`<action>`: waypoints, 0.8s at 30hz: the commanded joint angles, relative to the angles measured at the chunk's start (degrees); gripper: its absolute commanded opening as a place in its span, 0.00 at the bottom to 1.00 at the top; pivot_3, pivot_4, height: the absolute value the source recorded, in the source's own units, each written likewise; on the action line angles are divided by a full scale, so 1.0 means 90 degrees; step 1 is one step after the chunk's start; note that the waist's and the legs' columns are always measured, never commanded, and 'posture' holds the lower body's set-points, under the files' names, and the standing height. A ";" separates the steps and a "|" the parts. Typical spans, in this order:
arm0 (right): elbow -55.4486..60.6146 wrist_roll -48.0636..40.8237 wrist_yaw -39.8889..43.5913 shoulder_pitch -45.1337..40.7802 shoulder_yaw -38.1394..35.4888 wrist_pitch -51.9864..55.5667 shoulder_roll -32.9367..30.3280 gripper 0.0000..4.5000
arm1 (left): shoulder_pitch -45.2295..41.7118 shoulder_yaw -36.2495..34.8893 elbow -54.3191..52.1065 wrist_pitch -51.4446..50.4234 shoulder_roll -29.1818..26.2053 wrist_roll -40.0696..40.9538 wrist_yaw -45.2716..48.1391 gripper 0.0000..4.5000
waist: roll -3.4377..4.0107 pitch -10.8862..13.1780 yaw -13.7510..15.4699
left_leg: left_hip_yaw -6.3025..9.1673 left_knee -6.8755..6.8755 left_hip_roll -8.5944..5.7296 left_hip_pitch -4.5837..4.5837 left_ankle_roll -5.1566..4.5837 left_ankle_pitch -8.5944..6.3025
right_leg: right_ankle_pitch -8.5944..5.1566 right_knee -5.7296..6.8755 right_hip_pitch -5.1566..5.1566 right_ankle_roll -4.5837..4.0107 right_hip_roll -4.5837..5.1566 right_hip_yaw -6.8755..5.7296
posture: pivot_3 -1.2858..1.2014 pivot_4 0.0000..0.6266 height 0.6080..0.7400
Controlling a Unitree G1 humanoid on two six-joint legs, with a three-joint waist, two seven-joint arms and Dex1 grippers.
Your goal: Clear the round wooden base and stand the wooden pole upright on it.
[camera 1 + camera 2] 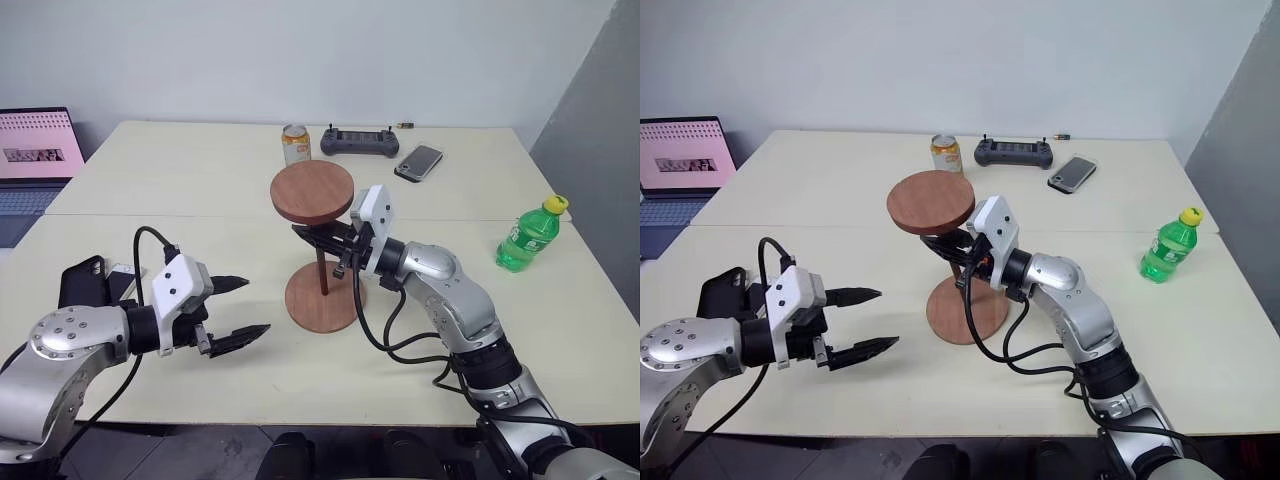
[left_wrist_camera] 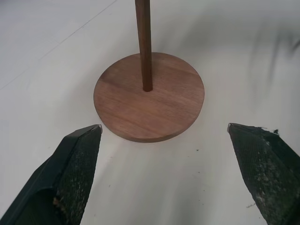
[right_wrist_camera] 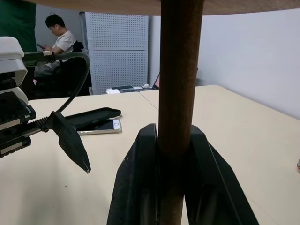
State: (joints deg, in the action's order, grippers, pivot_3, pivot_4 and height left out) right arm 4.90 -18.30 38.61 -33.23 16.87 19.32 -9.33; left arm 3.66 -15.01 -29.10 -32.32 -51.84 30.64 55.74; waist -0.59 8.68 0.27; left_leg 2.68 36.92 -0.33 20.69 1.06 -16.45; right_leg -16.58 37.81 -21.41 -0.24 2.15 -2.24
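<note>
Nearest, left gripper hovers, fingers apart, empty. Right gripper pinches the wooden pole mid-shaft, upright on the round wooden base. Rigid, smooth, top-heavy: gripping the shaft seems wisest.

Head eyes look down; wrist cameras sit close — sharing the wooden pole.

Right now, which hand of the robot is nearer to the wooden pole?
The right. The right hand is shut on the wooden pole, which stands upright on the round wooden base. The left hand is open, apart from it, beside the base.
</note>
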 commanded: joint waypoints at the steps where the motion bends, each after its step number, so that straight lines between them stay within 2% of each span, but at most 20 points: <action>1: -0.0617 0.0364 -0.0036 0.0384 0.0214 0.0474 -0.0229 0.06 | -0.0076 -0.0008 -0.0168 0.0039 -0.0067 0.0027 -0.0005 1.00 | 0.0000 0.0000 0.0000 | 0.0000 0.0000 0.0000 0.0000 0.0000 0.0000 | 0.0000 -0.0001 0.0000 0.0000 0.0000 0.0000 | 0.52 0.24 1.00; 24: -0.0555 0.0289 -0.0006 0.0407 0.0212 0.0655 -0.0264 0.06 | -0.0175 0.0105 -0.0176 -0.0144 -0.0092 0.0012 -0.0101 1.00 | 0.0005 0.0006 0.0000 | 0.0002 -0.0008 0.0000 0.0004 0.0000 0.0000 | -0.0001 -0.0013 -0.0001 0.0000 0.0003 -0.0002 | 0.52 0.24 1.00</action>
State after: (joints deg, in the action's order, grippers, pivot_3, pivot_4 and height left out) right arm 4.83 -18.34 38.52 -33.21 16.79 19.56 -9.33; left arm 2.57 -13.72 -29.11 -33.53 -52.07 30.45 55.14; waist -0.54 8.74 0.27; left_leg 2.70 36.84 -0.32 20.73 1.07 -16.45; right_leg -16.60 37.69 -21.42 -0.25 2.17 -2.26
